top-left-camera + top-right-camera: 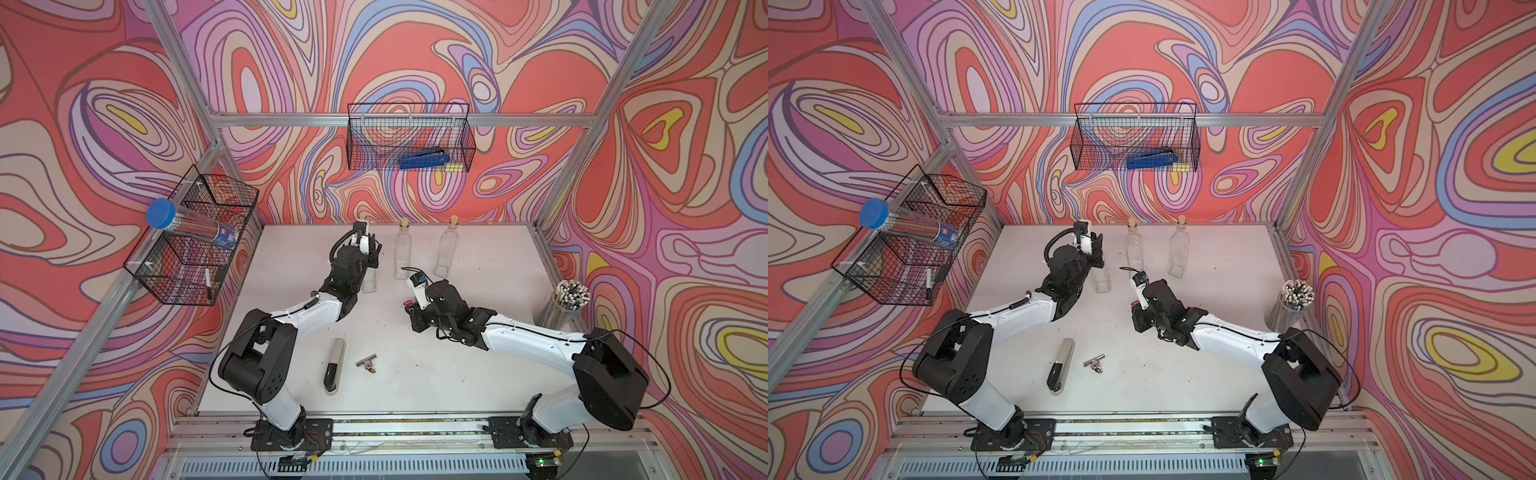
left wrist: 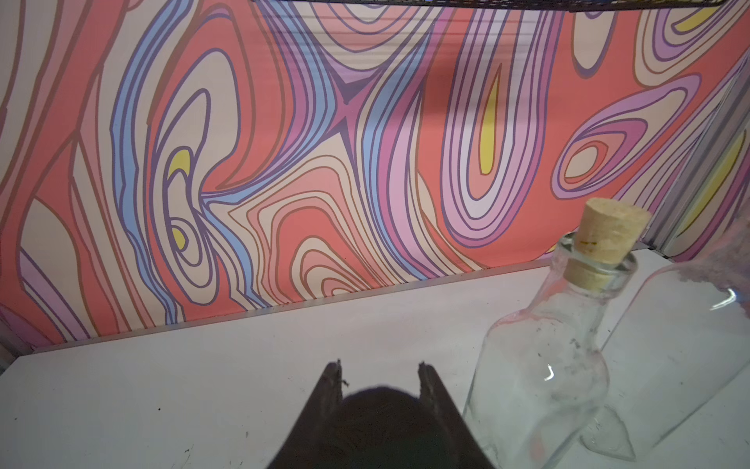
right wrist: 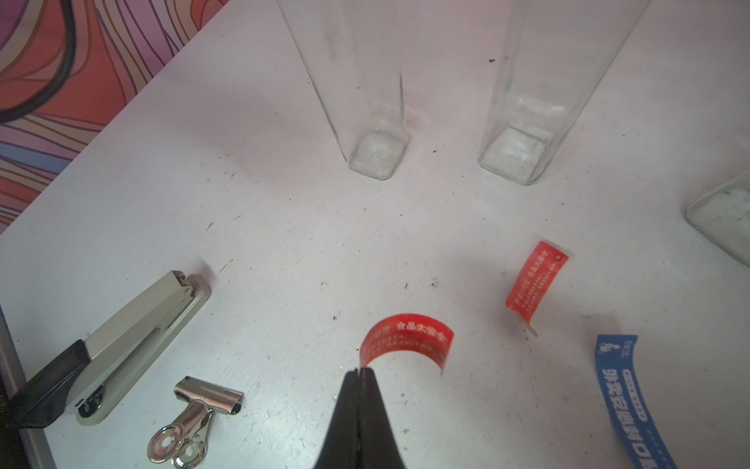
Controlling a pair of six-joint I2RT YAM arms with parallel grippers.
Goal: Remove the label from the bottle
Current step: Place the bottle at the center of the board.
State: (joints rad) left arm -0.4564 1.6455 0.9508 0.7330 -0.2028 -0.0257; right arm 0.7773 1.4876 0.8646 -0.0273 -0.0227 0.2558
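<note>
The right gripper (image 3: 359,370) pinches its fingers tight on one end of the curled red label (image 3: 406,339), off the glass and near the bottle (image 1: 368,286), to its right. The left gripper (image 2: 379,367) has narrow-set fingers clasping a dark rounded top, seemingly that bottle's, which stands upright on the white surface (image 1: 457,365).

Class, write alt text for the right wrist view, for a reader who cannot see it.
The right gripper's fingers pinch one end of a curled red label over a white table. Beyond stand clear square bottles; another red label and a blue label lie nearby, with a stapler and binder clip.
</note>
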